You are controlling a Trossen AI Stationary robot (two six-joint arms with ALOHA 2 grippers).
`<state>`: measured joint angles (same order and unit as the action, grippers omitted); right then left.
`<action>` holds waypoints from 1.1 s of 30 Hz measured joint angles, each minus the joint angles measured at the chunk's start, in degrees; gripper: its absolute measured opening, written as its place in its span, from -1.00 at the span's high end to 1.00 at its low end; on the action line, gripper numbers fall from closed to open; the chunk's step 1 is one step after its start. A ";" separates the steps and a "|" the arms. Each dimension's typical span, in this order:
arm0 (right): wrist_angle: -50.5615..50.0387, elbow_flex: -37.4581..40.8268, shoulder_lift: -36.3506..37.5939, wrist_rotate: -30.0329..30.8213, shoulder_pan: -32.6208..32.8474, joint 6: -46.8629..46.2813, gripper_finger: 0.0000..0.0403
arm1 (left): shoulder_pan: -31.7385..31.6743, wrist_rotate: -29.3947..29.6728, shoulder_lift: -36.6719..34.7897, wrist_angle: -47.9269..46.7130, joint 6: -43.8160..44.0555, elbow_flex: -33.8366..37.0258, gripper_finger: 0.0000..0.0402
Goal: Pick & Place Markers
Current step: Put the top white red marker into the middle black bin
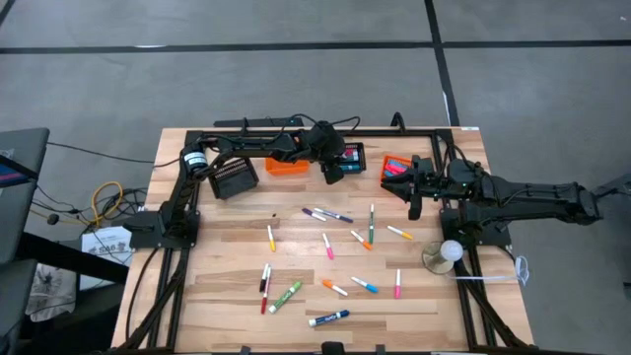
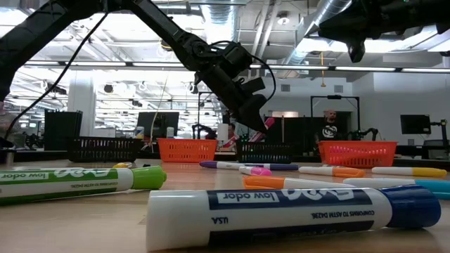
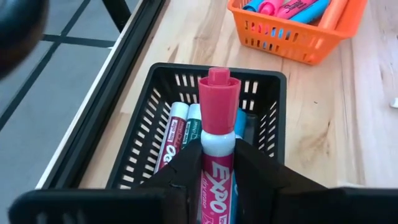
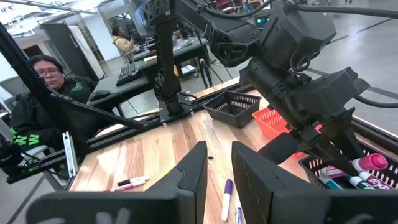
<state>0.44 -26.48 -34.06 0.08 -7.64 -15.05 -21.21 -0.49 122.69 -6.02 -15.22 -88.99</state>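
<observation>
While the right gripper hangs near the orange basket at the table's far right with its fingers close together and nothing between them, four mesh baskets line the far edge, two black and two orange, and a person sits beyond the table. About fifteen markers lie scattered on the wood. Over a black basket already holding several markers, the left gripper pinches a slanted pink marker between narrowly parted fingers.
</observation>
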 joint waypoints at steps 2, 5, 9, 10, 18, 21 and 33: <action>-0.01 0.00 0.00 0.00 0.00 -0.02 0.68 | 0.00 0.01 0.00 0.00 0.00 0.00 0.57; -0.01 0.00 0.00 0.00 0.00 -0.02 0.68 | 0.00 0.01 0.00 0.02 0.00 0.00 0.57; -0.01 0.00 0.00 0.00 0.00 -0.04 0.68 | 0.00 0.02 0.00 0.02 0.00 0.00 0.56; -0.01 0.00 0.00 0.00 0.00 -0.04 0.68 | 0.00 0.00 0.00 0.04 0.00 0.00 0.56; -0.01 0.00 0.00 0.00 0.00 -0.04 0.68 | 0.00 0.00 -0.02 0.07 0.00 0.00 0.39; 0.00 0.00 0.00 -0.02 0.00 -0.04 0.68 | 0.00 0.01 -0.02 0.12 0.00 0.00 0.21; -0.01 0.00 0.01 -0.04 0.00 -0.04 0.68 | 1.11 2.18 -12.40 0.90 7.73 0.74 -0.02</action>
<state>0.43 -26.48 -34.06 0.03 -7.64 -15.09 -20.10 1.69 110.29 -5.13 -7.49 -88.25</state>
